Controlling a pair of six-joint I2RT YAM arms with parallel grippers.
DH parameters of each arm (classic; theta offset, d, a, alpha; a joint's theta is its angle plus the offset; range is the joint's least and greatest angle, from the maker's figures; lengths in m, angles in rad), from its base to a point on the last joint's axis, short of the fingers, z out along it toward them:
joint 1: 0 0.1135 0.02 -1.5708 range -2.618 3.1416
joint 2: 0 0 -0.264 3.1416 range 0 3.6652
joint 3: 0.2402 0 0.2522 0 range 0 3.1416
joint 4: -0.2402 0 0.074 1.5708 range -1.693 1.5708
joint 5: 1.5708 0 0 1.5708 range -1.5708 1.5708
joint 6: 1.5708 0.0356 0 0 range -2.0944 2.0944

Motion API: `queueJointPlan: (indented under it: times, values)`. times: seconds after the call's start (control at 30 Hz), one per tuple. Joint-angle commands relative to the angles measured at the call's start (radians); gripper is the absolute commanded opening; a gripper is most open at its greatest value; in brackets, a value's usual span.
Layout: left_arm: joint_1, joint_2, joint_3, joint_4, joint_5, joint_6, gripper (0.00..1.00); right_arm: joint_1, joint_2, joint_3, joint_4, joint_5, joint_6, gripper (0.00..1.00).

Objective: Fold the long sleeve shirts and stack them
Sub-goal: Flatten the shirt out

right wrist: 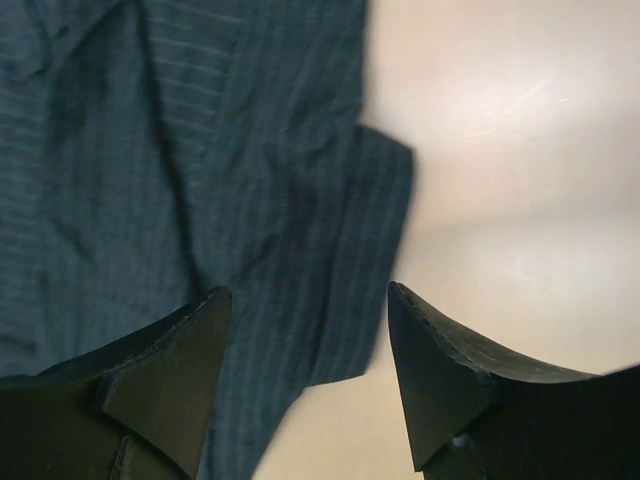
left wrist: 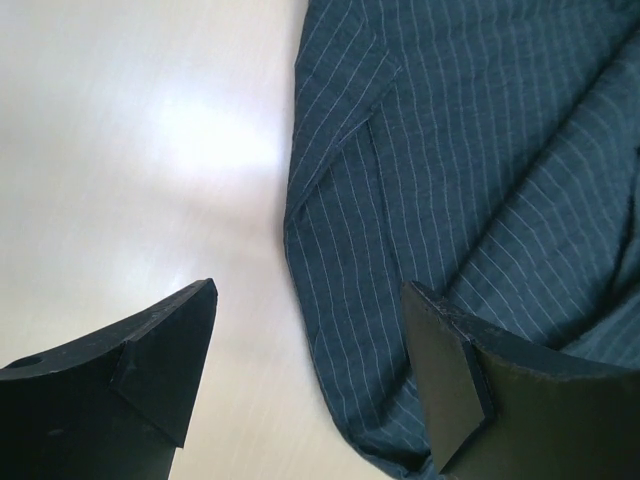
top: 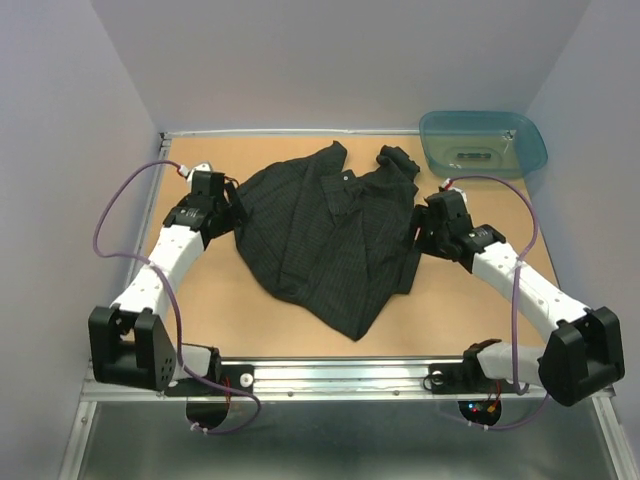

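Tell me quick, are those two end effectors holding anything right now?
Left end effector: open, holding nothing, at the black shirt edge.
Right end effector: open, holding nothing.

Soft, even light from above fills the top view, and shadows are faint. Ahead of the left gripper [left wrist: 310,330] the table [left wrist: 150,150] glares white. Ahead of the right gripper [right wrist: 305,340] everything is blurred, the shirt [right wrist: 150,150] dim, its pinstripes smeared.

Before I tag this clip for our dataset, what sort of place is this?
Likely a robotics lab cell: a wooden tabletop boxed by plain walls, left arm and right arm bolted to a metal rail, one black pinstriped shirt laid out.
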Motion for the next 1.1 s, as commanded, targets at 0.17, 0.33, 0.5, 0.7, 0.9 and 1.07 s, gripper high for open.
queueJointPlan:
  times: [0.17, 0.33, 0.5, 0.7, 0.9, 1.07]
  values:
    - [-0.013, 0.308, 0.11, 0.082, -0.051, 0.06, 0.79, 0.007, -0.055, -0.104, 0.171, -0.28, 0.11, 0.7]
    - [-0.055, 0.497, 0.245, 0.071, -0.166, 0.112, 0.77, 0.008, -0.013, -0.129, 0.213, -0.306, 0.112, 0.7]
    - [-0.128, 0.61, 0.358, 0.099, -0.303, 0.215, 0.73, 0.008, -0.012, -0.136, 0.227, -0.305, 0.109, 0.7]
    - [-0.164, 0.745, 0.464, 0.081, -0.401, 0.252, 0.66, 0.008, 0.008, -0.138, 0.233, -0.325, 0.109, 0.7]
    - [-0.182, 0.814, 0.507, 0.078, -0.458, 0.255, 0.54, 0.007, 0.019, -0.145, 0.25, -0.321, 0.112, 0.7]
    - [-0.19, 0.848, 0.524, 0.082, -0.544, 0.265, 0.5, 0.008, 0.024, -0.15, 0.256, -0.332, 0.112, 0.7]
